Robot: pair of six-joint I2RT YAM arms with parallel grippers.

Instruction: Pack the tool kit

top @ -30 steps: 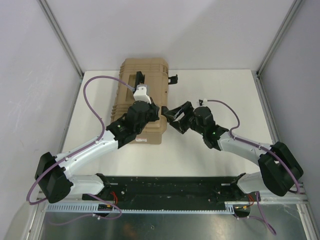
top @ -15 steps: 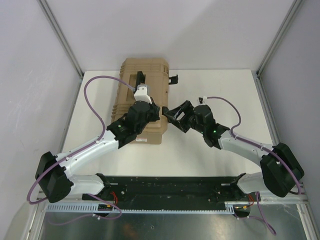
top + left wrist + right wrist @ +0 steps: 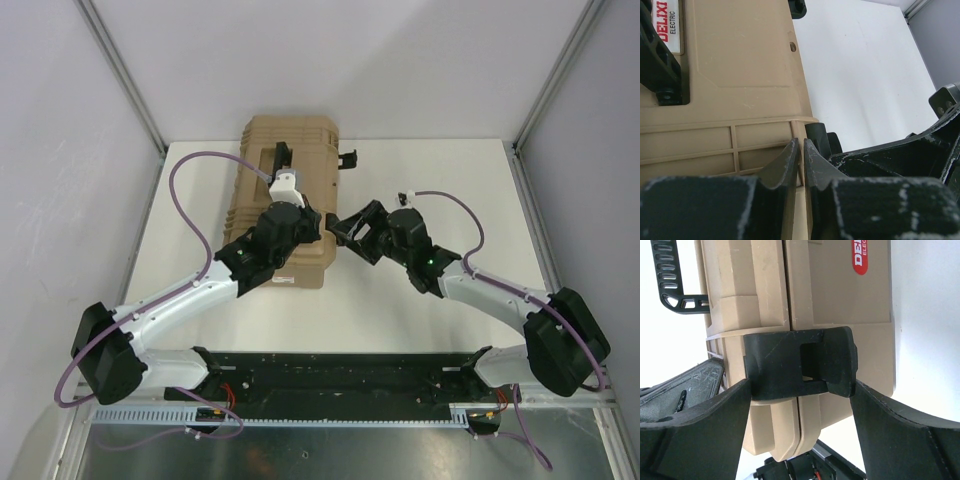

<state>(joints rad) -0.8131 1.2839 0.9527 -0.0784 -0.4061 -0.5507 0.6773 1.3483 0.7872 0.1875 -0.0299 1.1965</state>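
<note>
White table (image 3: 420, 180), grey walls (image 3: 350, 60); left end effector (image 3: 801, 150) pressed together, right end effector (image 3: 800, 395) spread around latch (image 3: 777, 367).

From where I stand, the toolbox (image 3: 285, 215) is mostly plain sandy tan. Its latch (image 3: 802, 362) and lid handle (image 3: 657, 60) are matt black. One label (image 3: 667, 20) on the lid is white with red capitals and small black lettering. A badge (image 3: 863, 255) looks red with white letters, though only its corner shows. The left end effector (image 3: 801, 150) and right end effector (image 3: 801, 385) are black, flecked with whitish scuffs. The tabletop (image 3: 420, 300) is white. The arms (image 3: 490, 290) are white and black, and each trails a purple cable (image 3: 170, 190).
</note>
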